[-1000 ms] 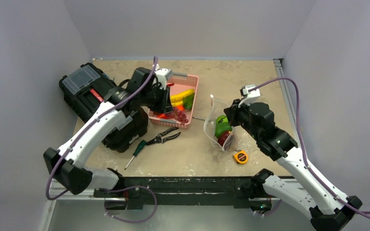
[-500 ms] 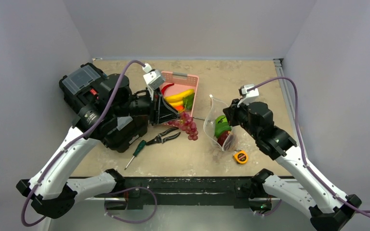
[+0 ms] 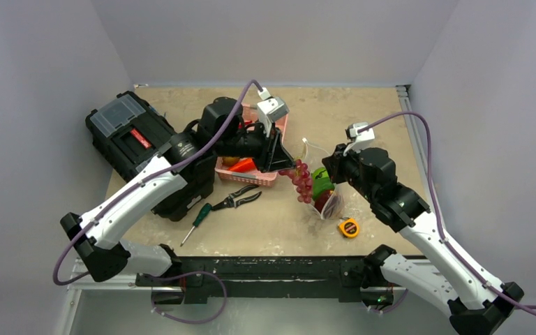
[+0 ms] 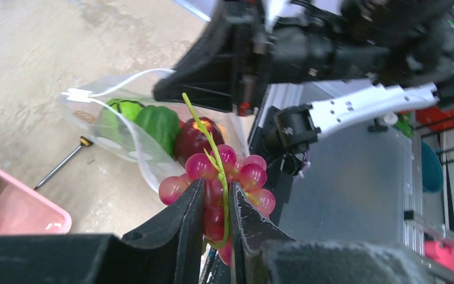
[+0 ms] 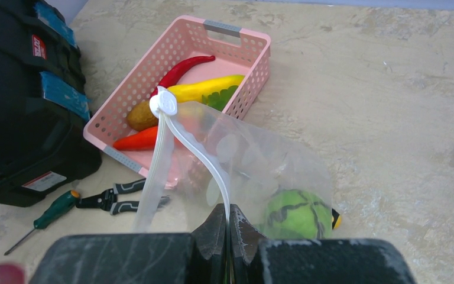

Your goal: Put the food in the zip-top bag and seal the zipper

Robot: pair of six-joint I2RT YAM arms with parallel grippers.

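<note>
Purple grapes (image 4: 224, 180) hang from the clenched left end effector (image 4: 216, 198) beside the zip-top bag (image 5: 260, 163), right end effector (image 5: 227, 218) pinching its zipper (image 5: 211, 167).

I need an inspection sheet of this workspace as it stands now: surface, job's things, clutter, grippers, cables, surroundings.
Surface: beige table, mottled with stains.
Job's things: zip-top bag held up, mouth open, zipper unsealed; green food and red food inside; grapes in the air near the mouth; pink basket holds a chili and a carrot, among others.
Clutter: black toolbox, pliers, screwdriver, tape measure.
Grippers: left gripper shut on the grapes' stem; right gripper shut on the bag's rim.
Cables: purple cables loop over both arms, clear of the bag.
Surroundings: plain grey walls; a metal rack with red, teal and pink things beyond.
</note>
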